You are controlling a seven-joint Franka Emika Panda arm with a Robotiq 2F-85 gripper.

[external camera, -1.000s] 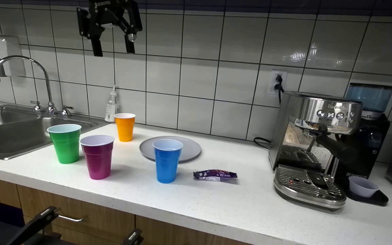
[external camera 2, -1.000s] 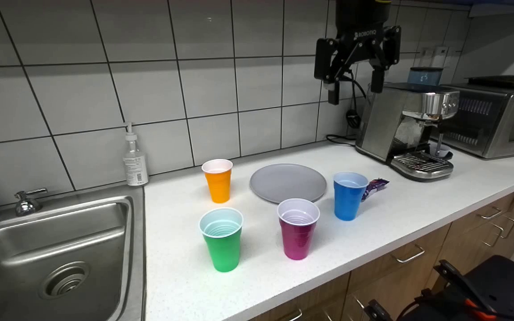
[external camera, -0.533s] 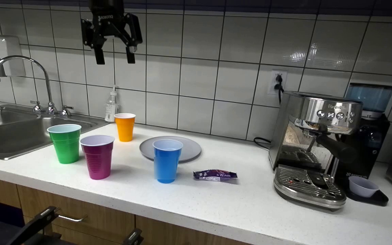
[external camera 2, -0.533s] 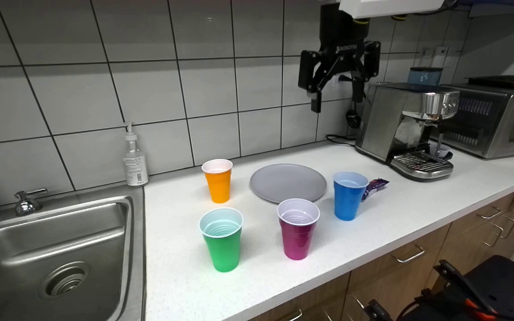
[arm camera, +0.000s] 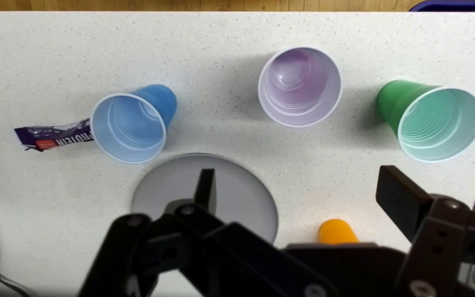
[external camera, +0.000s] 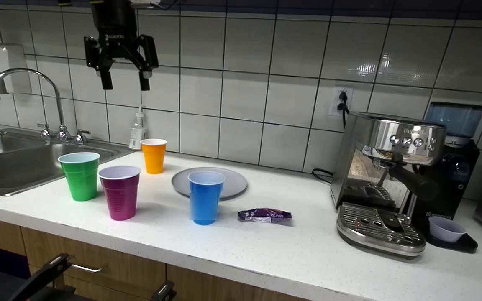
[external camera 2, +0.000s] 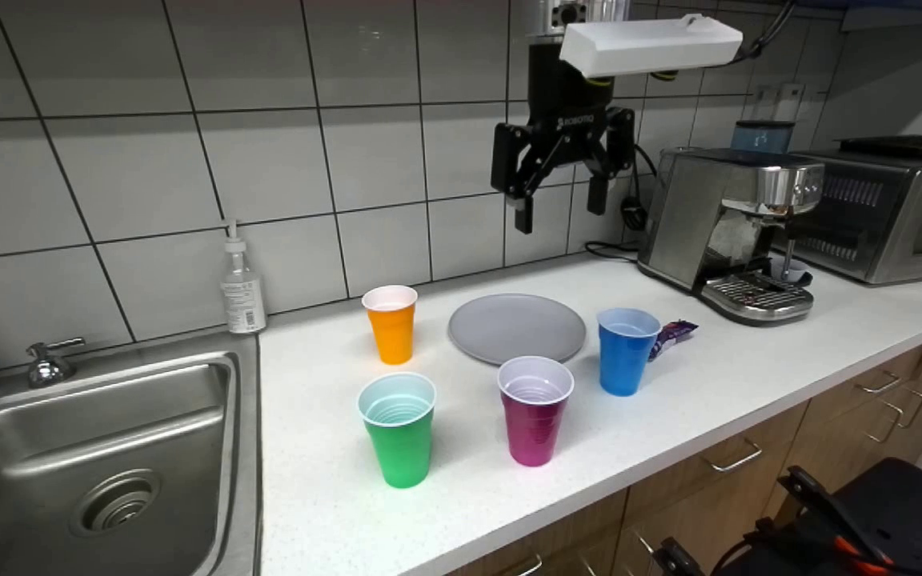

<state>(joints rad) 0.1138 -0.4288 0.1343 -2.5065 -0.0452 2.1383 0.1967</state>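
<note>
- Black, angular links make up the claw (arm camera: 297, 181); its two blunt, flat-faced fingers (arm camera: 400, 202) stand wide apart, high over a white counter (arm camera: 200, 41) with fine dark flecks. Hours here run round the gap between them, as the wrist view shows it.
- Matte grey and round, the plate (arm camera: 237, 194) lies flat at 9 o'clock, well below the claw, which hides part of it.
- Glossy orange plastic: the orange cup (arm camera: 336, 232), near 5 o'clock, partly covered by the claw's body. Both exterior views show it upright, tapering from a pale mouth to a narrower base.
- Magenta outside and lilac within, the magenta cup (arm camera: 299, 86) stands upright at 12 o'clock, its wall stepped in fine rings.
- Pale mint lines the green cup (arm camera: 423, 117), at 2 o'clock, likewise ringed inside and flared at the lip.
- Blue plastic, lighter inside, forms the blue cup (arm camera: 138, 123) at 10 o'clock, also upright.
- Crinkled, shiny purple film, the wrapper (arm camera: 58, 136) reading PROTEIN lies beyond that cup, between 9 and 10 o'clock.
- Steel, brushed dull, shapes the sink (external camera 2: 243, 480); its edge shows at 3 o'clock.
- Brighter steel clads the boxy coffee machine (external camera 2: 693, 232), at 3 o'clock from the claw in an exterior view.
- Glazed pale tiles (external camera: 241, 96) with dark grout rise behind the counter.
</note>
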